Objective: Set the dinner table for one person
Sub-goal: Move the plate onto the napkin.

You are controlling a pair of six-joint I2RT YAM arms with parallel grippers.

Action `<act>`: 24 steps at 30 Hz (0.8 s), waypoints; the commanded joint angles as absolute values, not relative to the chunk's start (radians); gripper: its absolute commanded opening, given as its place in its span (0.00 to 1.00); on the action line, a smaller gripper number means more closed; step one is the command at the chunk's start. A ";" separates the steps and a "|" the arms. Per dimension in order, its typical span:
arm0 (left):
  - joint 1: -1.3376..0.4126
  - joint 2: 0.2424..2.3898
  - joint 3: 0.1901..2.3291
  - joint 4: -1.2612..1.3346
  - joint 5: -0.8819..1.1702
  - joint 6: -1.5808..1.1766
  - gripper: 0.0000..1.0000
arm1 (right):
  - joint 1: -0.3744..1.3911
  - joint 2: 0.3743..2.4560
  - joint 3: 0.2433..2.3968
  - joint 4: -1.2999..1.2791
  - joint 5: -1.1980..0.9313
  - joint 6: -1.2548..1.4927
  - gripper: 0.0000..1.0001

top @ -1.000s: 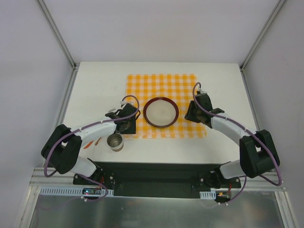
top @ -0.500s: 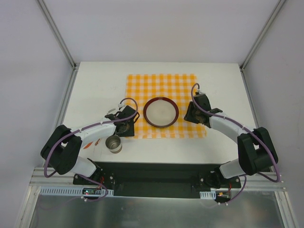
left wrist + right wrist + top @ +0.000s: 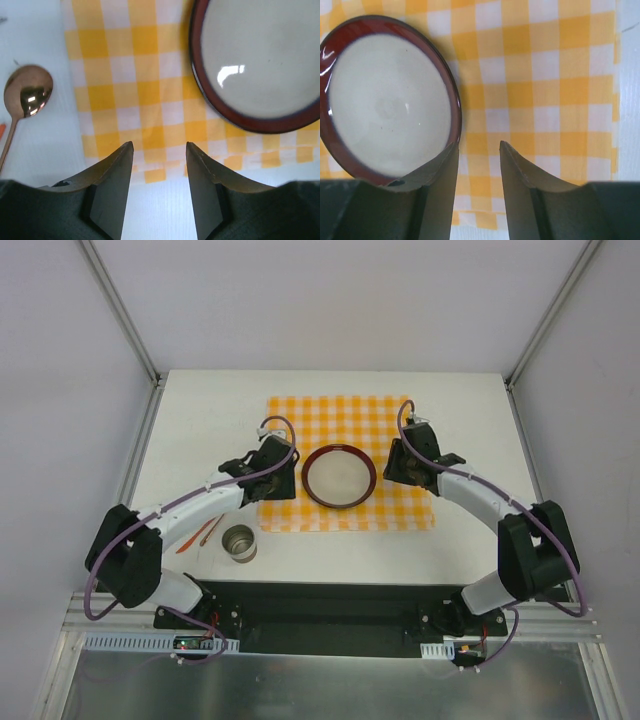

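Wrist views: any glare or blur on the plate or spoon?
Left wrist view: bright glare patch on the round cream plate with dark red rim, another on the shiny copper-coloured spoon. Right wrist view: only faint highlights on the plate.

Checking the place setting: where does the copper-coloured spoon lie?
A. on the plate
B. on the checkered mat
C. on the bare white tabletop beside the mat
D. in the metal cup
C: the left wrist view shows the spoon on the white dinner table, clear of the checkered mat and apart from the plate.
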State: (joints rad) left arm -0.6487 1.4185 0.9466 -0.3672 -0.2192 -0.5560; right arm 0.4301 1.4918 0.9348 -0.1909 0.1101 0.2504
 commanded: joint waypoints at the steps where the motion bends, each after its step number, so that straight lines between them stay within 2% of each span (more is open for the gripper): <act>1: -0.652 1.534 1.057 -0.390 -0.245 -0.482 0.46 | 0.437 1.574 1.038 -0.230 0.141 0.204 0.40; 9: -0.620 1.739 1.210 -0.387 -0.224 -0.433 0.44 | 0.430 1.745 1.166 -0.239 0.104 0.166 0.37; 16: -0.577 1.810 1.279 -0.387 -0.203 -0.410 0.49 | 0.400 1.819 1.223 -0.238 0.061 0.156 0.36; 24: -0.561 1.881 1.364 -0.387 -0.155 -0.383 0.49 | 0.379 1.859 1.235 -0.224 0.035 0.158 0.36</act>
State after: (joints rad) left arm -0.5648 1.8519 1.3079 -0.3744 -0.1986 -0.4114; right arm 0.3889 1.8370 1.2026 -0.2203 0.0608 0.1703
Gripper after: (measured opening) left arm 0.492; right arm 0.360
